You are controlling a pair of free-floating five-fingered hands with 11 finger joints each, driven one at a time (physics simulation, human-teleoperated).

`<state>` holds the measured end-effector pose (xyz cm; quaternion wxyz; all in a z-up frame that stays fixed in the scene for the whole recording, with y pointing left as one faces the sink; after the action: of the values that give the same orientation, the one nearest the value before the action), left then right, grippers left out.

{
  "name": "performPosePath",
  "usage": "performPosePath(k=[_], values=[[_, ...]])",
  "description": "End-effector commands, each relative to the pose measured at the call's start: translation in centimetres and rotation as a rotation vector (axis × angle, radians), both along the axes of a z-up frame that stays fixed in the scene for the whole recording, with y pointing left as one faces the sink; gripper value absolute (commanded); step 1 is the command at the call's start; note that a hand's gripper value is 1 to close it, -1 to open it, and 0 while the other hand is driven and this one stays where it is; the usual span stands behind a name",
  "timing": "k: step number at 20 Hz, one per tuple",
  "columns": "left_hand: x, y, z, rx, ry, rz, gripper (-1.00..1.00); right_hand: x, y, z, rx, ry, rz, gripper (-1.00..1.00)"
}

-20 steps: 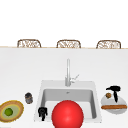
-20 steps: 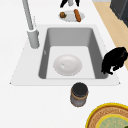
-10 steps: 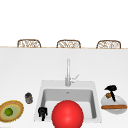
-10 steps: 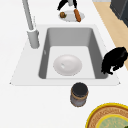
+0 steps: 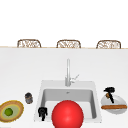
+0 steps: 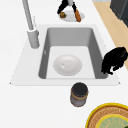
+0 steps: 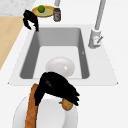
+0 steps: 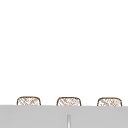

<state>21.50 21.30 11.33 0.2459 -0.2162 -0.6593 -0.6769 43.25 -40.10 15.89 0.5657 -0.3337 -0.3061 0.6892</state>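
No legible text or labels anywhere

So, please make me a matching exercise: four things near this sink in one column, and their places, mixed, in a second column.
Things:
1. right hand
2. left hand
3. dark jar
4. green fruit

Places:
A. on the counter between the woven plate and the sink
B. over the white plate, at a small brown thing
C. on the woven plate
D. at the sink's front left corner

Pairs: 1-B, 2-D, 3-A, 4-C
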Motion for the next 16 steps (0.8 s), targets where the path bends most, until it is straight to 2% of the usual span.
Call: performPosePath(k=[1,2,3,5,10,16], values=[[0.0,0.0,0.0,0.0,0.0,0.0,0.0,0.4,0.0,-0.9,-0.03,0.01,0.0,-1.0],[0.0,0.0,0.0,0.0,0.0,0.0,0.0,0.4,0.0,-1.1,-0.03,0.012,0.002,-1.0],[0.0,0.0,0.0,0.0,0.0,0.0,0.0,0.4,0.0,-1.4,-0.034,0.015,0.003,1.0],[0.0,0.0,0.0,0.0,0.0,0.0,0.0,0.4,0.1,-1.7,-0.054,0.002,0.018,1.0],[0.0,0.0,0.0,0.0,0.0,0.0,0.0,0.5,-0.6,-1.7,-0.017,-0.127,0.048,1.0],[0.0,0.0,0.0,0.0,0.0,0.0,0.0,0.9,-1.2,-0.9,0.005,-0.178,0.028,1.0]])
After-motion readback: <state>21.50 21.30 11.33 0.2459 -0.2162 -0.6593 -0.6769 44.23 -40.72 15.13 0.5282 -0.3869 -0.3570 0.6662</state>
